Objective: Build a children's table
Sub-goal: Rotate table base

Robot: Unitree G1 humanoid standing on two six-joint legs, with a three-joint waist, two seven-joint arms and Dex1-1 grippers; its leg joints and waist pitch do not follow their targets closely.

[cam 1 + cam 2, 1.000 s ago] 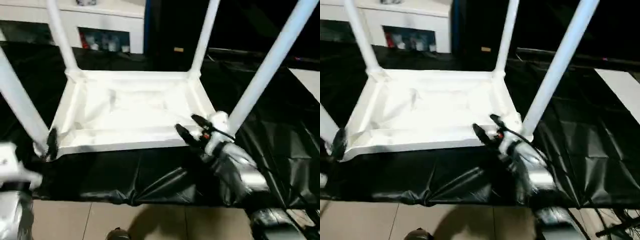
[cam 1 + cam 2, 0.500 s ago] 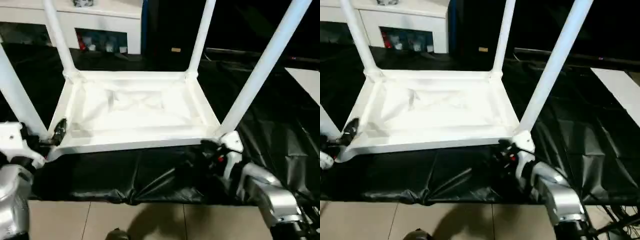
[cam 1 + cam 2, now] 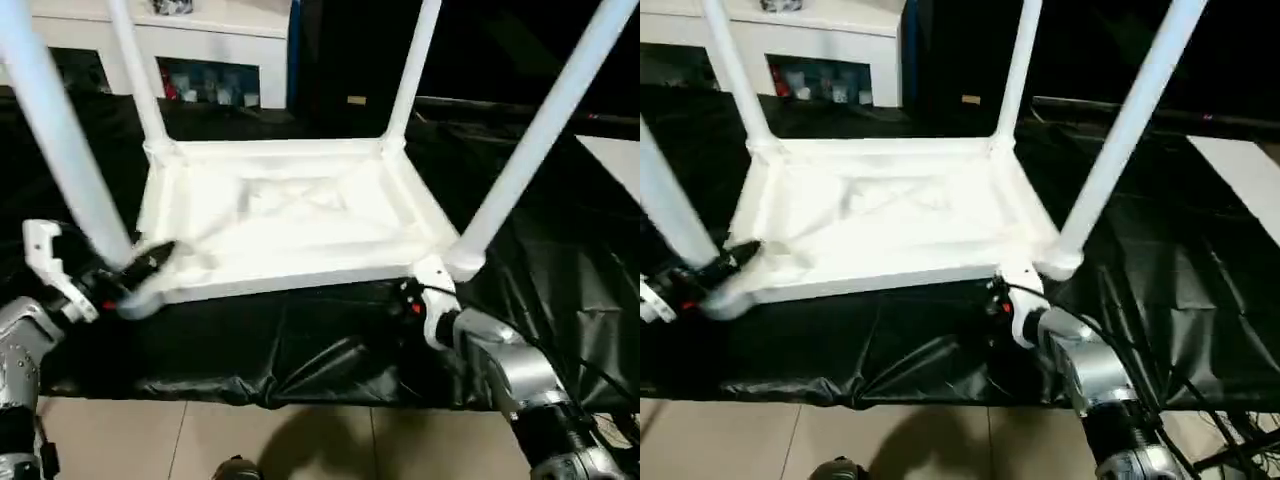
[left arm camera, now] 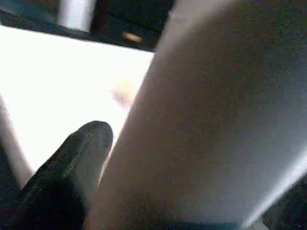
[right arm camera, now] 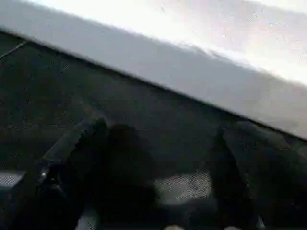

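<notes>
the white plastic table [image 3: 290, 215] lies upside down on crinkled glossy black sheeting [image 3: 300, 345], ribbed underside up, four smooth round legs [image 3: 540, 130] rising out of frame. the left gripper [image 3: 135, 275] straddles the near-left leg's base, jaws wide. the right gripper [image 3: 998, 297], jaws wide and empty, sits half hidden at the near rim, just left of the near-right corner.

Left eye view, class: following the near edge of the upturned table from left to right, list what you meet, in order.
left gripper → near-left leg → near rim of the table top → right gripper, just left of the corner → near-right leg.
</notes>
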